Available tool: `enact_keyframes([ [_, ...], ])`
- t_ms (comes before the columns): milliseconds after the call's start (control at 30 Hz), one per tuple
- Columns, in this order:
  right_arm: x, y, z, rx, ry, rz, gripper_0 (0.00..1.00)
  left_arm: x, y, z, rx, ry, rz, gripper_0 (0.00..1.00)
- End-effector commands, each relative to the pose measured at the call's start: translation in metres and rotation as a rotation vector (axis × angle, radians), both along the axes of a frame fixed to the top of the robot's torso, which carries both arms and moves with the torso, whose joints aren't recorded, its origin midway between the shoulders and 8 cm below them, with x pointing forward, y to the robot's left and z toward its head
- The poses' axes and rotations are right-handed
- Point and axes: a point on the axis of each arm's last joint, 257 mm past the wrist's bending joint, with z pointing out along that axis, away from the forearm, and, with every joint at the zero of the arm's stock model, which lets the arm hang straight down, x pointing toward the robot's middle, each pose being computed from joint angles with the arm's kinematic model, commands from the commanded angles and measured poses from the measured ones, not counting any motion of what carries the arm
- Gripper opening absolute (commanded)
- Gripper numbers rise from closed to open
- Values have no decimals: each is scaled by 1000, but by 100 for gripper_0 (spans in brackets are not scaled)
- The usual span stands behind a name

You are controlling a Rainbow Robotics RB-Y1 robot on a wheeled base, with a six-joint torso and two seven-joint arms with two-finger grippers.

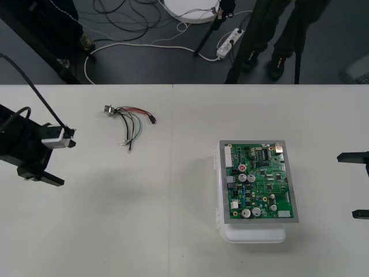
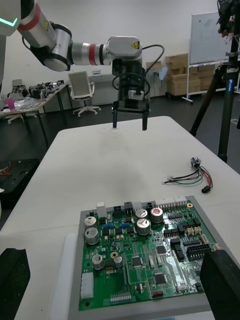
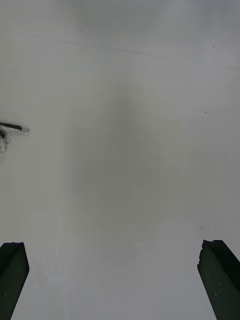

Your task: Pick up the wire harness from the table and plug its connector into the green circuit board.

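1. Step in hand: approach for pick-up. The wire harness (image 1: 130,122) lies loose on the counter (image 1: 104,231), ungrasped. It is well apart from the green circuit board (image 1: 259,180), on the robot's left and toward the far edge.
2. Harness layout: the round metal socket (image 1: 108,109) is at the end farthest from the board. The small black plug (image 1: 153,119) lies on the counter at the end nearest the board and is not inserted. The thin wires (image 1: 131,130) fan out between these ends, and some trail toward the near side.
3. Left claw (image 1: 64,163): it hangs above the counter at the robot's left, near the harness but not touching it. It is spread wide and holds nothing. The left wrist view shows its fingers (image 3: 12,272) far apart, with a loose wire end (image 3: 17,128) ahead of the claw and off its centre line.
4. Right claw (image 1: 346,185): parked at the robot's right, beside the board. It is wide and empty.
5. Board: it rests component side up on its white base (image 1: 253,234).
6. Next move (judgement): the left claw should shift toward the harness and centre over the wires close to the plug. It should then descend and close. A grip close to the plug should limit wire flex during insertion.
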Motion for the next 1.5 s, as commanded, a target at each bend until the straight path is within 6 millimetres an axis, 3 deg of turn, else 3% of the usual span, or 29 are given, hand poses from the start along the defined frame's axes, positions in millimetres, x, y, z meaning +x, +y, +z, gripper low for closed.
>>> enact_keyframes([
  [33, 7, -3, 12, -7, -146, 27, 100, 45, -35, 13, -16, -132, 11, 100],
  [200, 14, -4, 14, 2, -164, 13, 100, 66, -46, 19, 7, -194, 10, 100],
  [467, 6, -4, 5, 33, -101, 17, 100, 103, -54, 39, 76, -314, 11, 100],
  [900, 0, -5, -5, 18, -101, 39, 100, 142, -69, 59, 90, -314, 130, 100],
  [1200, 8, -3, -3, 24, -125, 36, 100, 176, -76, 73, 129, -330, 155, 100],
  [1500, 8, 1, -7, 24, -129, 46, 100, 207, -79, 73, 194, -369, 168, 100],
])
